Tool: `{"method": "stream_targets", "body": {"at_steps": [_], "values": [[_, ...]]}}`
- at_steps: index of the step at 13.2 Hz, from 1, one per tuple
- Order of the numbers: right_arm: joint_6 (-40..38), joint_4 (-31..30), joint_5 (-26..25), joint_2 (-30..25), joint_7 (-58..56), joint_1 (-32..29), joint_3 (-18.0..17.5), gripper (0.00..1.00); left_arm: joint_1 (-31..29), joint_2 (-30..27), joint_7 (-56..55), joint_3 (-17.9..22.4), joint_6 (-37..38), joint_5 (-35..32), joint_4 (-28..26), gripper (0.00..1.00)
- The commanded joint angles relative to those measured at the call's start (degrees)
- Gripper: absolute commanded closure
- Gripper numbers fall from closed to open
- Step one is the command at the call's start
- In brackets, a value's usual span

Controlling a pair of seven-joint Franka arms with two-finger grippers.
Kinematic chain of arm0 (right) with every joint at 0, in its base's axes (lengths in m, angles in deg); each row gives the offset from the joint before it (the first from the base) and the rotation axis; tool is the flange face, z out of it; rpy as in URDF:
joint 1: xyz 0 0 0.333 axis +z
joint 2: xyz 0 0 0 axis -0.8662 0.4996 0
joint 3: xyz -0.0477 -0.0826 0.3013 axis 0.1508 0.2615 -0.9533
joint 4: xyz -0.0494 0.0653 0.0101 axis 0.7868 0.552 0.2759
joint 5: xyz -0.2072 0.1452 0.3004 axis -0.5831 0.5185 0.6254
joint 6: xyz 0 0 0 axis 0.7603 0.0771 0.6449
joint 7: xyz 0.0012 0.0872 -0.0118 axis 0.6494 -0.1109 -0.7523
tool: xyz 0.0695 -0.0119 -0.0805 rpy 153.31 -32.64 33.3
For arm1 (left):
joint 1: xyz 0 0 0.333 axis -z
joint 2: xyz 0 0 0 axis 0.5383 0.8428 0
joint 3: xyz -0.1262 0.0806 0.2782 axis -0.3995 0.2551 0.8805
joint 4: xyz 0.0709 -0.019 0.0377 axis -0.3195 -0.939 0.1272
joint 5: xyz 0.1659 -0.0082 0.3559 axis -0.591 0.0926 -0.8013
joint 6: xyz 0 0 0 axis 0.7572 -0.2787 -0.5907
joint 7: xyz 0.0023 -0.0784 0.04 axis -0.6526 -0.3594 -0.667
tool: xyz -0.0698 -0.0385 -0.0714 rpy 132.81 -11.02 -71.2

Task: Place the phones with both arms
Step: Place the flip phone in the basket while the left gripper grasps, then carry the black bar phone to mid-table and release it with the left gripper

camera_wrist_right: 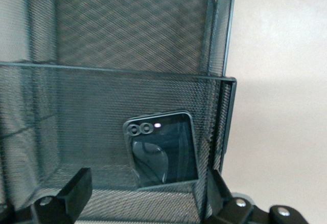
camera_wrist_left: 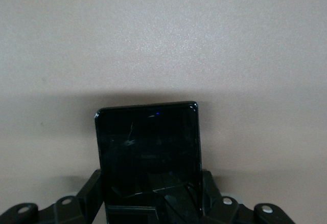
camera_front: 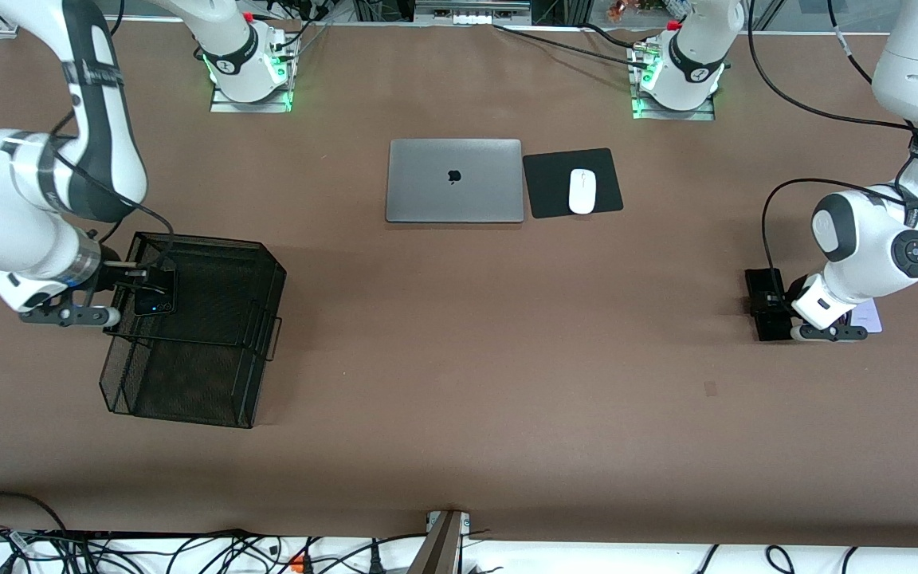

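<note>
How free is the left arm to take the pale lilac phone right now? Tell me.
Probably not yet. The left gripper is shut on the long black phone. The pale lilac phone lies beside it on the table, nothing on it, so reach looks easy once that grip is emptied.
</note>
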Motion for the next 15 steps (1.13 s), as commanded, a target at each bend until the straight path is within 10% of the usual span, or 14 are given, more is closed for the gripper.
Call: {"method": "stream_targets", "body": {"at_steps": [1,8,15], "values": [[-8.61,8.14,0.24,0.07,4.96,2.41,-0.40,0.00,-0.42,0.43,0.46,-0.76,-0.06,-0.52,0.28,0.78],[-13.65,12.82,0.42,-0.19,17.01,5.67,-0.40,0.00,1.07,-2.92,-4.96,-14.79,30.95,-0.08,16.18,0.71],[-13.65,12.73,0.42,-0.37,16.85,5.49,-0.14,0.00,23.82,5.85,-34.84,-20.01,15.11,-0.25,18.66,0.69]]}}
